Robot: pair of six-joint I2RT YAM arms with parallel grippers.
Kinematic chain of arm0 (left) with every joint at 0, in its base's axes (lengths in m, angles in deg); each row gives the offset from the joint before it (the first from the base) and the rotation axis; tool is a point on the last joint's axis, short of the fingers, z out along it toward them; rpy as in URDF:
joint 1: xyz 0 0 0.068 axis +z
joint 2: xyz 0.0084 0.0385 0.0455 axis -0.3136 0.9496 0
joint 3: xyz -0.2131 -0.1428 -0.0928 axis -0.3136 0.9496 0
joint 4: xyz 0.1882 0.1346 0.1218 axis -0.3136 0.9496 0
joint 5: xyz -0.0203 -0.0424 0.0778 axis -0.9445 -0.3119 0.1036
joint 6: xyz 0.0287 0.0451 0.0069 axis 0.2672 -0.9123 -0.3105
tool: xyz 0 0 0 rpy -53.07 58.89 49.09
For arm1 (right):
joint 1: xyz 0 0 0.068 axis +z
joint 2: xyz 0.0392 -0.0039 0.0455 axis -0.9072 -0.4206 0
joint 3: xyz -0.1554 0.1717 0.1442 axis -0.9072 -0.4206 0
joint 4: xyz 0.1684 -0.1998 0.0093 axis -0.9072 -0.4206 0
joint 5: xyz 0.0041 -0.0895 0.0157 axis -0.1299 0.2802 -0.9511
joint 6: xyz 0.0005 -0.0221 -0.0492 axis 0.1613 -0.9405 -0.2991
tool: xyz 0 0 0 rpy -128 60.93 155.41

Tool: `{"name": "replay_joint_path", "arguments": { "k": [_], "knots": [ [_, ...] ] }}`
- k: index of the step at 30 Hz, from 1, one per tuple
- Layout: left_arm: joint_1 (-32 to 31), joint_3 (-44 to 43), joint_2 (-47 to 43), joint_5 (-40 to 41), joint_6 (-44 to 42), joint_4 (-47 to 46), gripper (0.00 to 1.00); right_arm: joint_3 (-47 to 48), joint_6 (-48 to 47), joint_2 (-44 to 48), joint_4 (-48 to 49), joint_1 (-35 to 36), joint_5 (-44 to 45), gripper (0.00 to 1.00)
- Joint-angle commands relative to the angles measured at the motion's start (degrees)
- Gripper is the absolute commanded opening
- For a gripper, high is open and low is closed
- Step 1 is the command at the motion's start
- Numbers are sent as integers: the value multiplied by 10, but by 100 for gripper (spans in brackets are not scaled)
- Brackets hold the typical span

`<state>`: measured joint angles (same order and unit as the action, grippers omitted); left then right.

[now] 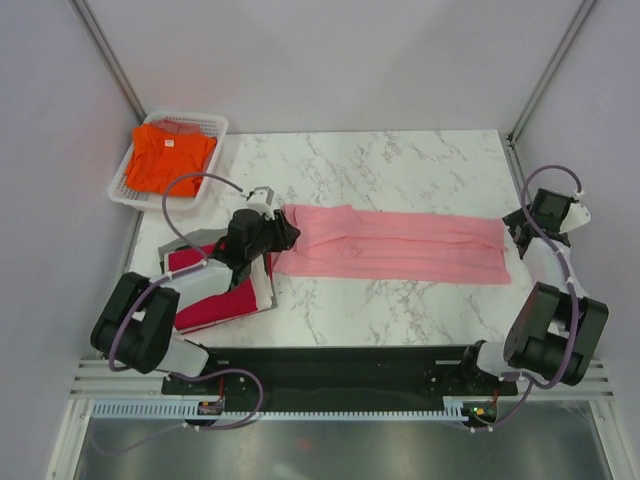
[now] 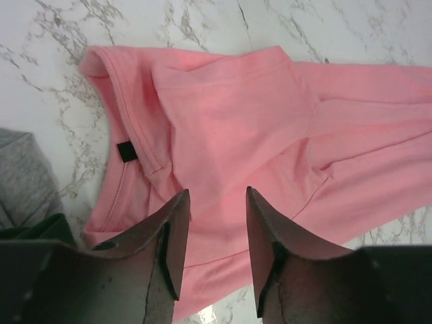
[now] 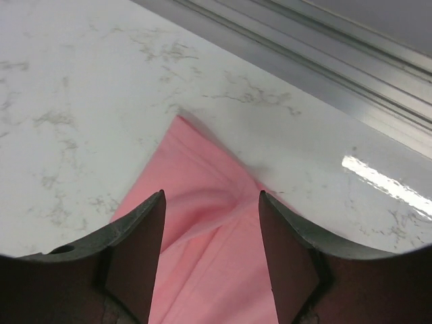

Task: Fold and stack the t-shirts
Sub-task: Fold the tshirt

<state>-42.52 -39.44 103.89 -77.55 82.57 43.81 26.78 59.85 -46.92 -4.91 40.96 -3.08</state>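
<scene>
Alignment of the pink t-shirt [image 1: 390, 245] with the two hands. The garment lies flat on the marble surface [image 1: 400, 160] as a long narrow band with its sides turned in. Its long axis runs left to right across the workspace, roughly parallel to the near edge.

The collar [image 2: 111, 128], with its black label [image 2: 125, 150], forms the left short end. The left hand [image 1: 285, 232] hovers directly over that end. Its fingers [image 2: 172, 236] stand apart with pink cloth showing between them and nothing pinched, so the hand is released.

The hem forms the right short end and lies under the right hand [image 1: 520, 226]. In the right wrist view that hand's fingers [image 3: 138, 250] are likewise spread, straddling a hem corner without gripping it.

Each hand therefore sits nearest one short end, on the same axis, and neither is near the middle of the band. A further fold would presumably run across this axis, carrying one end over the other.

A pile of folded garments, with a red t-shirt [image 1: 215, 305] and a grey t-shirt [image 1: 185, 243] visible, lies just beside the collar end under the left arm. That arm is thus the nearer one for stacking. An orange t-shirt [image 1: 170, 158] rests in the basket [image 1: 215, 125] at the far left, well apart.
</scene>
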Motion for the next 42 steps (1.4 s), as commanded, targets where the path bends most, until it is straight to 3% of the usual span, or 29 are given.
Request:
{"name": "replay_joint_path", "arguments": {
  "k": [1,3,4,8,11,17,23,38,42],
  "knots": [
    [-4,-33,-59,52,12,32,48,-4,-65,71,30,51,-17,64],
    [-4,-59,-56,56,15,88,54,-2,-81,77,36,88,-72,63],
    [-4,-96,-48,54,14,113,54,2,-95,68,43,99,-151,62],
    [-4,-191,20,17,21,217,55,32,-120,9,52,156,-290,56],
    [-3,-230,75,-8,14,248,55,72,-136,-60,53,232,-333,53],
    [-2,-299,141,-14,9,295,53,138,-139,-168,67,336,-355,51],
    [6,-337,193,-1,8,316,52,225,-132,-271,77,383,-358,50],
    [25,-403,254,10,4,341,51,370,-131,-429,57,413,-370,49],
    [28,-430,284,0,3,352,46,390,-130,-450,57,418,-376,47]
  ]
}}
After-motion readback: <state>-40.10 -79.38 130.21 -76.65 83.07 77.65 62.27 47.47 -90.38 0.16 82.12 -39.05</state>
